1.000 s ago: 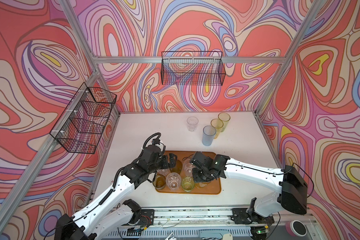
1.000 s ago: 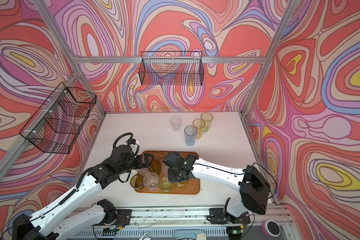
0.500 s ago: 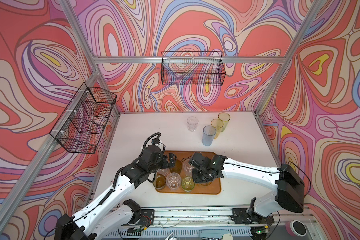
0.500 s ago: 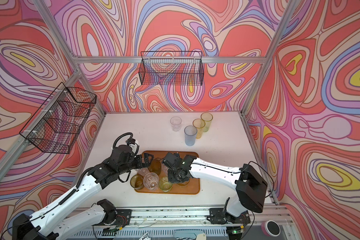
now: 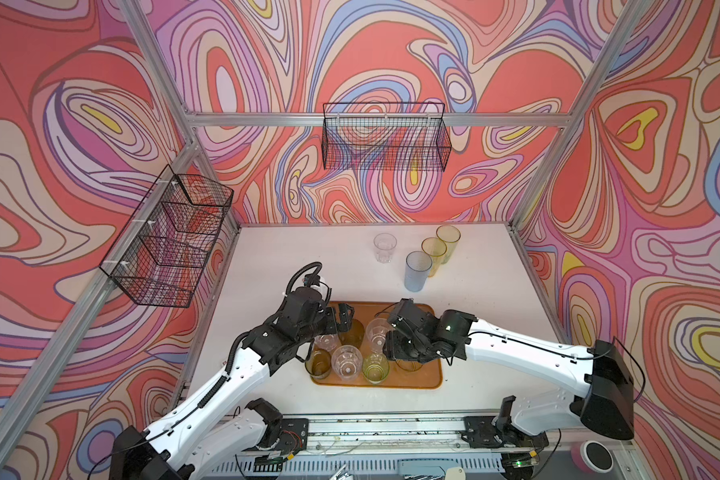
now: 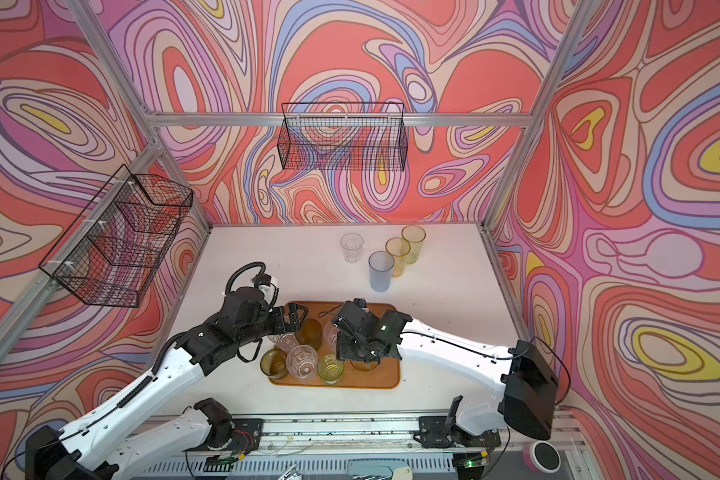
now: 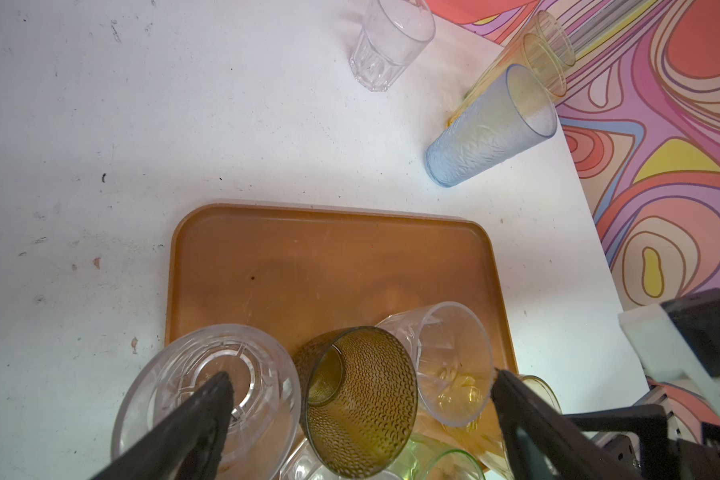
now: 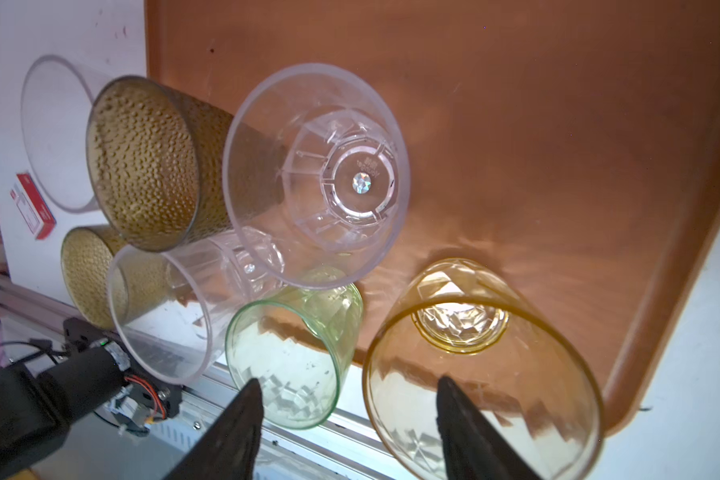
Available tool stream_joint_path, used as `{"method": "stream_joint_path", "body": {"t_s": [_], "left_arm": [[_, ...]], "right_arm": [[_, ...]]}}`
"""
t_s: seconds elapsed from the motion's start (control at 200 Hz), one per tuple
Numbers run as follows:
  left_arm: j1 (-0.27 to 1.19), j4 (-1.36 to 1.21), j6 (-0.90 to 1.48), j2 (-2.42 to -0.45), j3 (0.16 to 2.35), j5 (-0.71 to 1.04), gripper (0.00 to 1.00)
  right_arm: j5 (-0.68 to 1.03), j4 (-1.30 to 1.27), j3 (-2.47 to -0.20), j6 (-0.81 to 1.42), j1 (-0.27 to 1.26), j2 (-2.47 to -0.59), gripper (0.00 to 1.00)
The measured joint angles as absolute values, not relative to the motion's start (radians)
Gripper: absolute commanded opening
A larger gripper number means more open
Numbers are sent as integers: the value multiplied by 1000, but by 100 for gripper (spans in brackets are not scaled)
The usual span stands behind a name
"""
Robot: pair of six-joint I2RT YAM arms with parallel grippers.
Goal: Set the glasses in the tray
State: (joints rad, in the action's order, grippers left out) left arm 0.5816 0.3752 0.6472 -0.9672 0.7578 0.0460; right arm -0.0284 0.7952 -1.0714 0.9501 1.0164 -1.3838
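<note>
The orange-brown tray point(image 5: 431, 376) point(image 6: 387, 376) point(image 7: 329, 257) point(image 8: 558, 124) sits near the table's front and holds several glasses, clear, olive and green. My right gripper point(image 8: 350, 399) point(image 5: 395, 353) is open over the tray's front right part. One finger hangs over the green glass point(image 8: 292, 345) and the other inside the rim of the amber glass point(image 8: 474, 332) point(image 5: 410, 365), which stands free. My left gripper point(image 7: 360, 376) point(image 5: 344, 318) is open and empty above the olive dimpled glass point(image 7: 358, 399). At the back of the table stand a clear glass point(image 5: 384, 247), a blue one point(image 5: 417, 271) and two yellow ones point(image 5: 434, 255).
Black wire baskets hang on the back wall point(image 5: 385, 137) and the left wall point(image 5: 171, 241). A small red-and-white box point(image 8: 34, 205) lies on the table beside the tray. The back half of the tray floor is bare.
My right gripper has gone from shut to open, letting go of the amber glass in the tray. The left arm has moved slightly.
</note>
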Motion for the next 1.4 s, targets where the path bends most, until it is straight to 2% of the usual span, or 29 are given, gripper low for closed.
{"method": "stream_joint_path", "body": {"t_s": [0.19, 0.636, 0.906, 1.157, 1.402], "left_arm": [[582, 353, 646, -1077, 820, 57, 100], [580, 315, 595, -1465, 1156, 52, 100], [540, 318, 597, -1686, 1394, 52, 94], [485, 351, 614, -1889, 1594, 88, 83], [480, 385, 614, -2029, 1727, 88, 78]], "right_arm": [[-73, 693, -931, 969, 1016, -1275, 98], [-229, 435, -706, 957, 982, -1056, 98], [-79, 322, -671, 873, 693, -1050, 98], [0, 299, -741, 742, 661, -1121, 98], [29, 329, -743, 672, 604, -1111, 98]]}}
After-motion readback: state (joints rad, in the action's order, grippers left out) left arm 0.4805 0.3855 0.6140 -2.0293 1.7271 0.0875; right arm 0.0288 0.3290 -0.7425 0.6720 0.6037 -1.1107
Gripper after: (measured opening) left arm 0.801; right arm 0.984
